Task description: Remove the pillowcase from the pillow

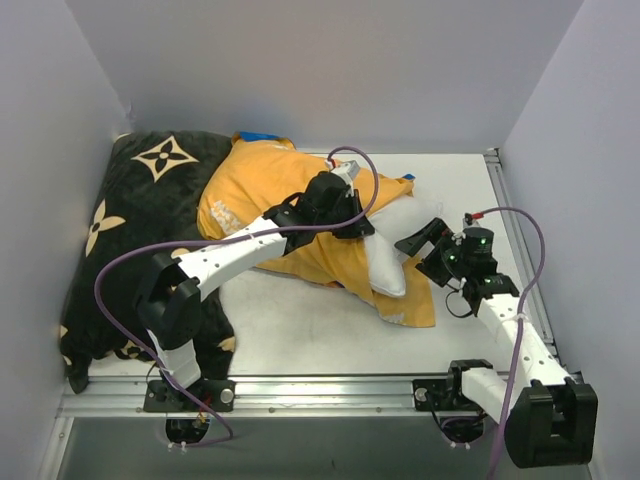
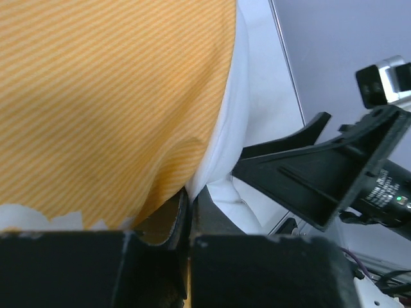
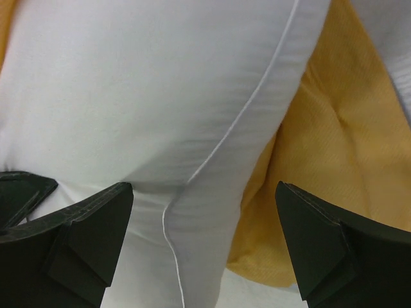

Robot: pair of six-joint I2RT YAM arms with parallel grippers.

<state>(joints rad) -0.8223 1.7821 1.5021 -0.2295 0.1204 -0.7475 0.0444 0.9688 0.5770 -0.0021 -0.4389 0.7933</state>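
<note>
Right end effector [image 3: 204, 192] gapes wide before the pillow [image 3: 128, 96]; left end effector [image 2: 189, 208] pinches the pillowcase [image 2: 96, 96].

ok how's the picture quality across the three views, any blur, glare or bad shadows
Top view: even soft light, sharp, faint shadows on the table, no glare. Left wrist: the pillowcase fills most of the frame at close range, its weave clear; the left fingers at the bottom are dark and soft. Right wrist: the pillow is bright, not blown out, seam crisp; the right fingers are dark, with little detail.
</note>
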